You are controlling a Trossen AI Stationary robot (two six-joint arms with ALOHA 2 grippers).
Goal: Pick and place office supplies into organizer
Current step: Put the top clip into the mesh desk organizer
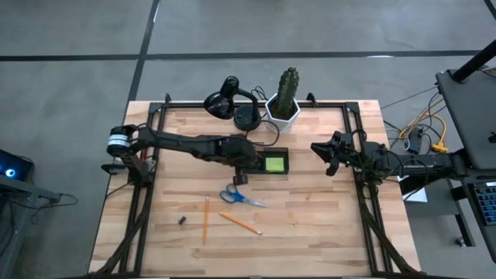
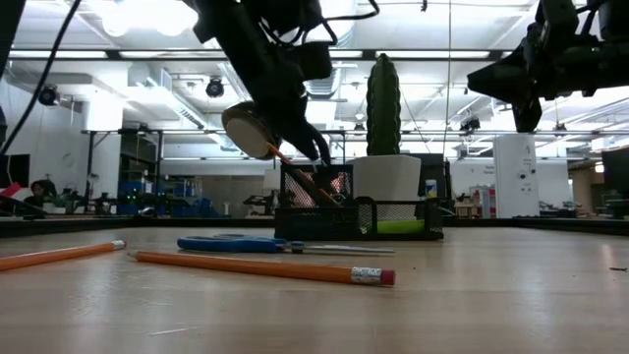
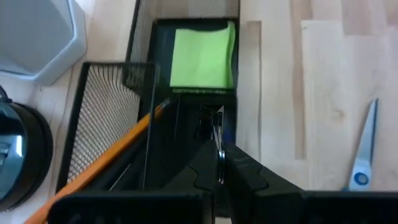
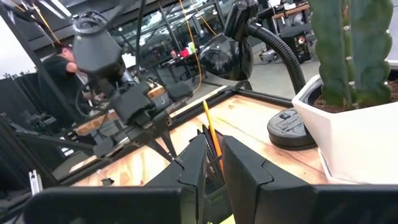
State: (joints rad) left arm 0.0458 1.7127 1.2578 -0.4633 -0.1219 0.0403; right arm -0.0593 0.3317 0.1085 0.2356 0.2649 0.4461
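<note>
1. Left gripper (image 1: 243, 161) at frame centre of the high view, over the tall mesh compartment of the organizer (image 1: 282, 170); fingers pressed together on a thin, shiny thing, beside an orange pencil (image 3: 118, 145) slanting into that compartment.
2. Lime-green sticky-note pad (image 1: 274, 163) lying in the organizer's right-hand tray.
3. Loose on the table, lower centre: small dark bit (image 1: 182, 221), upright-lying pencil (image 1: 206, 218), blue-handled scissors (image 1: 239, 196), slanted pencil (image 1: 241, 224).
4. Desk lamp (image 1: 230, 101) and cactus (image 1: 287, 90) at upper centre, behind the organizer.
5. Right gripper (image 1: 321, 149) at centre right, raised clear of the table, fingers nearly together, nothing pinched.
</note>
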